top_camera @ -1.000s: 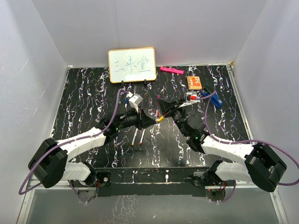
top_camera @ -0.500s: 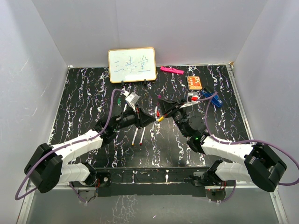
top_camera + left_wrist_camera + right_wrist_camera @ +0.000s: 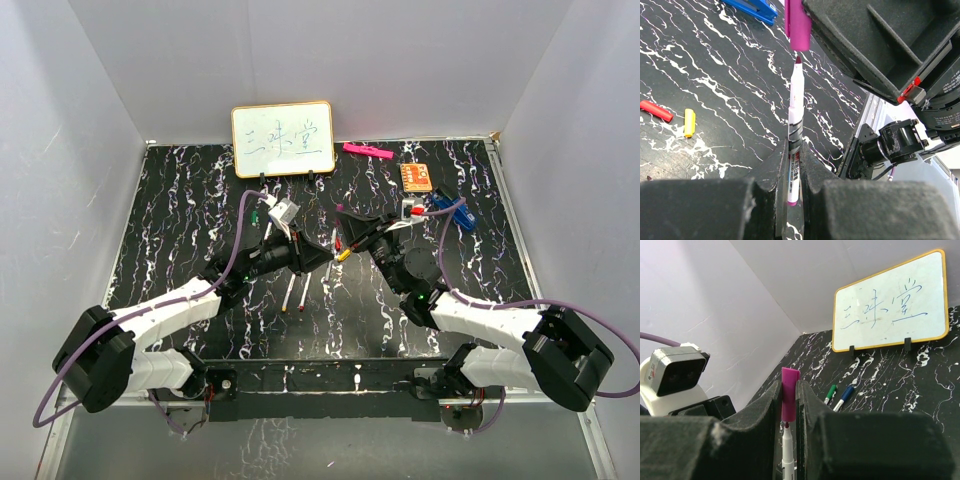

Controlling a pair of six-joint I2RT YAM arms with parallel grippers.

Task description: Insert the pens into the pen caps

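A: Left hand (image 3: 794, 162)?
B: Clamped tight on a white marker pen (image 3: 795, 125). It grips the barrel near the rear end, dark red tip pointing away from the wrist.
A: Right hand (image 3: 788, 387)?
B: Narrow, pinching a magenta cap (image 3: 789, 399) between both fingers, open mouth facing the pen.
A: Cap on?
B: Not yet. Left wrist view shows the tip lined up with the cap's mouth and just short of it, a sliver of gap. Right wrist view has the tip right at the mouth; can't tell if it touches.
A: Where?
B: In the air over the middle of the bench (image 3: 180, 220), the hands meeting tip to tip, left one from the left, right one from the right.
A: Other task stuff?
B: Red cap (image 3: 656, 110) and yellow cap (image 3: 689, 122) lie on the bench, near each other but apart. Two loose pens (image 3: 289, 292) lie side by side just nearer than the left hand, one yellow end and one red end toward the arms. Green-ended pen (image 3: 830, 392) and blue-ended pen (image 3: 843, 400) lie side by side farther back, in front of the whiteboard (image 3: 890, 302).
A: Rest?
B: Blue clip (image 3: 450, 212) on the right side, pink bar (image 3: 367, 151) at the far edge, right of the whiteboard.
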